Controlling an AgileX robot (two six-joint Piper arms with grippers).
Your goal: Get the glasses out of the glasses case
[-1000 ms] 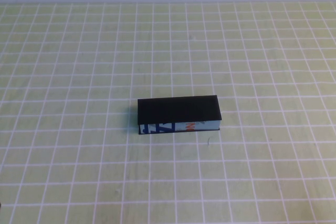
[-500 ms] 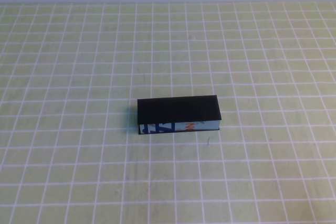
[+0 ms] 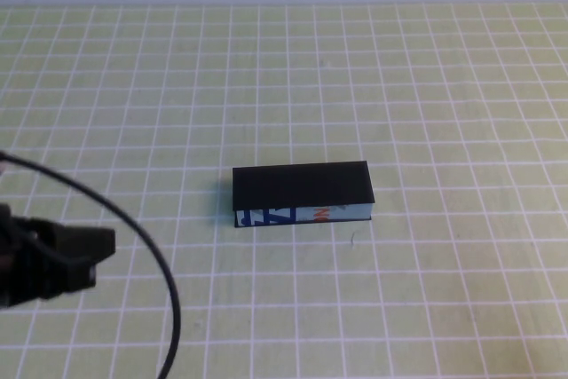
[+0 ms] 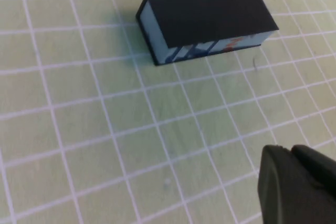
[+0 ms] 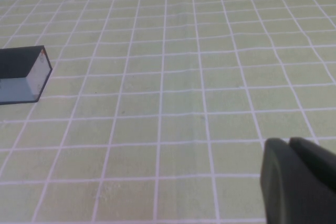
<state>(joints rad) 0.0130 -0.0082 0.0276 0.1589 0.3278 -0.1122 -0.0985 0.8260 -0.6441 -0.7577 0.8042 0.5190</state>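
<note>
The glasses case [image 3: 302, 186], a matte black box with a white, blue and orange front panel, lies closed at the middle of the table. It also shows in the left wrist view [image 4: 207, 17], and its end shows in the right wrist view [image 5: 23, 74]. The glasses are hidden. My left gripper [image 3: 108, 244] is at the near left, well apart from the case, with its fingers together and empty; in its own view [image 4: 290, 153] it hangs above bare cloth. My right gripper [image 5: 287, 145] is shut and empty, far to the right of the case and out of the high view.
The table is covered by a yellow-green cloth [image 3: 426, 86] with a white grid. A black cable [image 3: 142, 224] arcs from the left arm toward the near edge. A pale wall runs along the far edge.
My left arm and its cable have come into the high view at the near left. The case has not moved.
</note>
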